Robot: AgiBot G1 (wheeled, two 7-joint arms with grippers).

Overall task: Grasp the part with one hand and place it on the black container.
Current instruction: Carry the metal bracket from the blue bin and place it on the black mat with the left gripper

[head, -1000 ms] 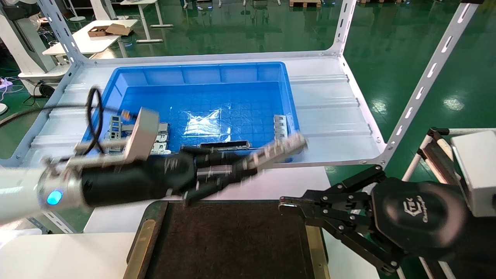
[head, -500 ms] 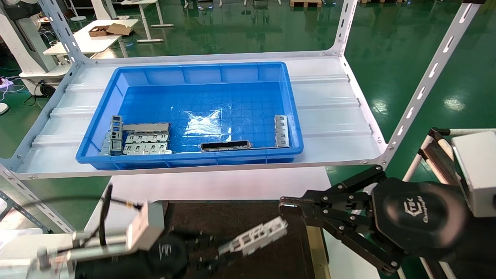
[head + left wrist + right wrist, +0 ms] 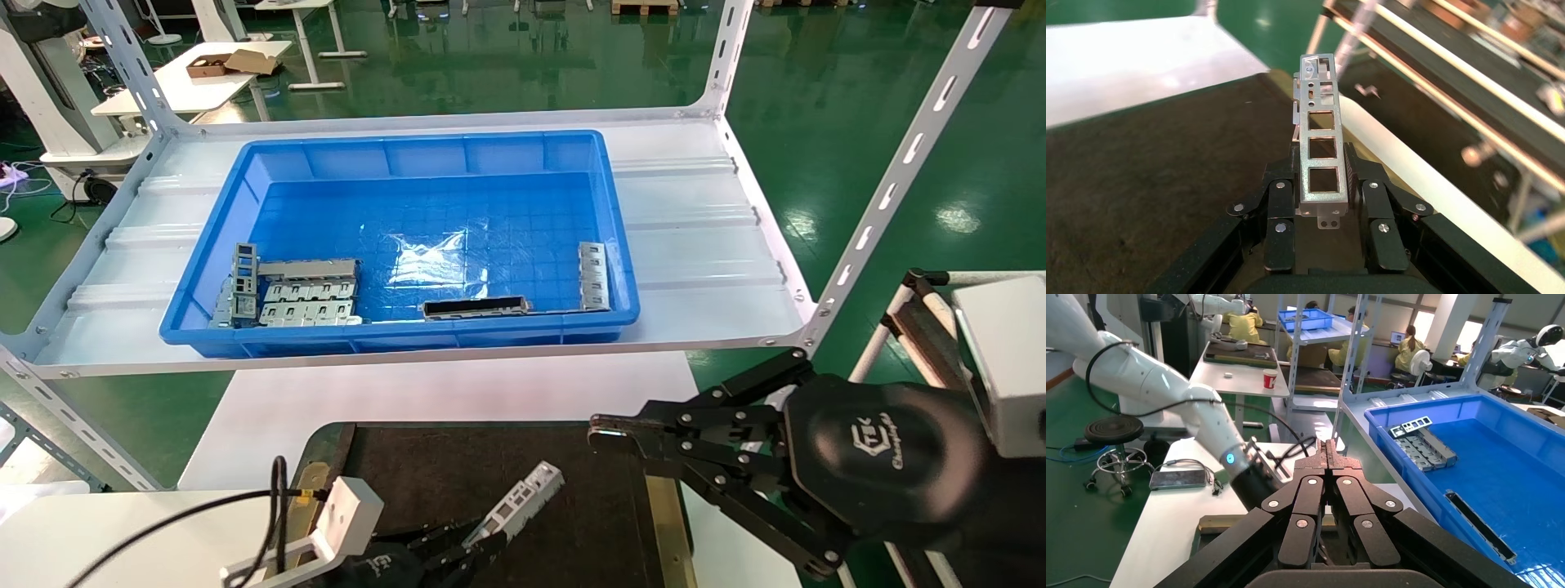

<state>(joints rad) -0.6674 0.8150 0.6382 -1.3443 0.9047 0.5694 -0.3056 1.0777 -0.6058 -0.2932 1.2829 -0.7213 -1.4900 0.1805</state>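
My left gripper (image 3: 474, 543) is shut on the part (image 3: 516, 501), a slim light-grey ladder-like bar with rectangular cut-outs, and holds it low over the black container (image 3: 490, 465) at the bottom of the head view. In the left wrist view the part (image 3: 1319, 138) stands out between the fingers (image 3: 1281, 202) of the left gripper (image 3: 1321, 184), above the tray's dark surface (image 3: 1138, 177). I cannot tell whether the part touches the tray. My right gripper (image 3: 609, 433) is shut and empty, parked over the tray's right edge; it also shows in the right wrist view (image 3: 1327, 454).
A big blue crate (image 3: 409, 155) sits on the white rack shelf (image 3: 695, 237) beyond the tray. It holds grey stamped plates (image 3: 306, 298), a long bar with a black face (image 3: 474, 308) and another ladder-like bar (image 3: 594, 275). A white table (image 3: 449, 392) lies under the tray.
My left gripper has carried the part from the crate's front edge down and back towards me, lowering it over the black container. The right arm has not moved.
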